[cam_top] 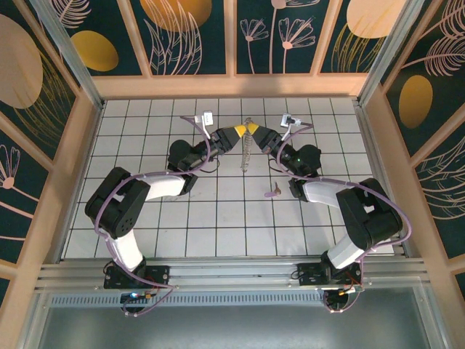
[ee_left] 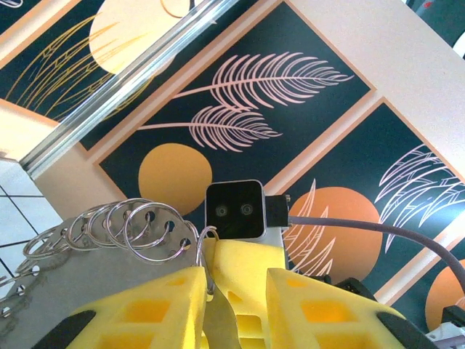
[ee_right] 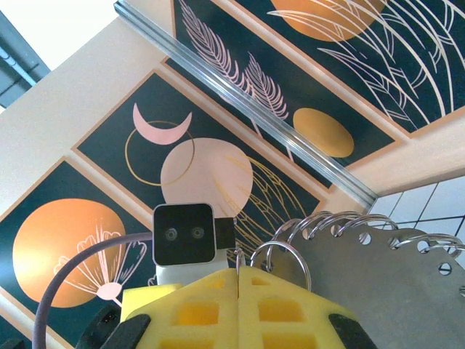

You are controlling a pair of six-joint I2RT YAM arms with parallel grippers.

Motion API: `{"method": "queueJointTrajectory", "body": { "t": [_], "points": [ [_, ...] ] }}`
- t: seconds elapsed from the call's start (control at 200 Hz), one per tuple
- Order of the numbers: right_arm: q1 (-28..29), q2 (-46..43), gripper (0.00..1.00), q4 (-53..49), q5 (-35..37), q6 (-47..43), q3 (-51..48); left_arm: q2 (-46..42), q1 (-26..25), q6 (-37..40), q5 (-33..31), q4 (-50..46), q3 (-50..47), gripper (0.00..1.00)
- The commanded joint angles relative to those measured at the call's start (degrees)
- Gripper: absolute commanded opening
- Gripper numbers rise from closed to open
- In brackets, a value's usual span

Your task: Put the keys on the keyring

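The keyring (cam_top: 247, 149) hangs as a narrow pale strip between the two raised grippers at mid-table. Close up it is a grey holed plate (ee_right: 378, 280) with several silver wire rings (ee_left: 134, 229) along its edge. My right gripper (cam_top: 254, 130) (ee_right: 238, 305) is shut on one thin ring at the seam of its yellow pads. My left gripper (cam_top: 240, 131) (ee_left: 236, 309) faces it with its jaws apart. One ring and a grey plate edge lie against its left finger (ee_left: 152, 305). The small mauve-pink key (cam_top: 272, 192) lies on the tiles, below and right of the keyring.
White tiled floor (cam_top: 218, 218) is walled by wood-framed dark panels at the back (cam_top: 232, 43) and both sides. An aluminium rail (cam_top: 232, 273) runs along the front by the arm bases. Lilac cables (cam_top: 385, 196) loop along both arms.
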Motion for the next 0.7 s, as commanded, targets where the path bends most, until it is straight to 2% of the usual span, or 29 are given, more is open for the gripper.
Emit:
{"method": "queueJointTrajectory", "body": {
  "t": [0.0, 0.11, 0.21, 0.39, 0.486, 0.691],
  "points": [
    [1.20, -0.11, 0.00, 2.88, -1.41, -0.88, 1.71, 0.99, -0.55, 0.37, -0.33, 1.86, 1.49, 0.31],
    [1.12, -0.08, 0.00, 2.67, -1.54, -1.10, 1.71, 1.17, -0.56, 0.48, -0.70, 1.77, 1.40, 0.32],
    [1.10, -0.39, 0.00, 2.29, -1.44, -1.49, 1.62, 1.02, -0.52, 0.94, -1.88, 1.13, 0.82, 0.40],
    [1.10, -0.99, 0.00, 1.25, -1.06, -2.37, 1.36, 0.69, -0.55, 1.82, -3.19, 0.27, 0.12, 0.44],
    [1.10, -0.89, 0.00, 1.21, -1.10, -2.37, 1.37, 0.86, -0.53, 1.78, -2.57, 0.35, 0.49, 0.39],
    [1.09, -0.49, 0.00, 1.47, -1.15, -2.20, 1.36, 1.03, -0.58, 1.52, -2.13, 0.91, 0.63, 0.21]
  ]
}}
